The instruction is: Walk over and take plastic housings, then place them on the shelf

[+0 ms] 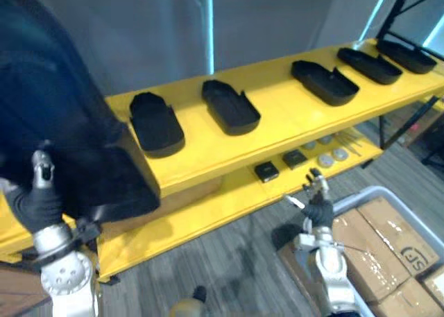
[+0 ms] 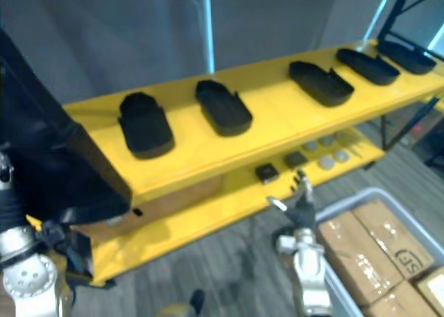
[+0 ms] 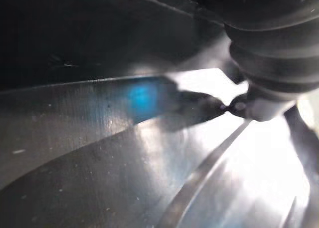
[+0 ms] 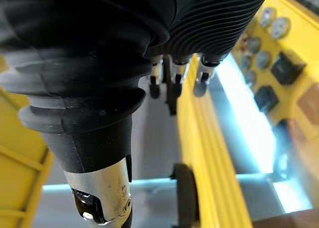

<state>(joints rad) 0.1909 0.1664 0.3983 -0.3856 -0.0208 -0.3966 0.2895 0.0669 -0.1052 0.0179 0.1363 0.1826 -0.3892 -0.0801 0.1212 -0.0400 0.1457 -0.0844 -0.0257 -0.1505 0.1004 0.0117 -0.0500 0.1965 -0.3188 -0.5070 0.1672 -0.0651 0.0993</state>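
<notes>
While a row of black plastic housings lay on the top level of the yellow shelf, another black housing stood raised at the shelf's left end against the left hand. That hand's fingers were hidden behind it, so I could not tell their grip. The right hand hung empty with straight fingers before the lower level, near small dark parts.

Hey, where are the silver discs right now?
In the left eye view, the silver discs lie on the shelf's lower level toward its right end, just right of two small black squares, with the right hand in front.
</notes>
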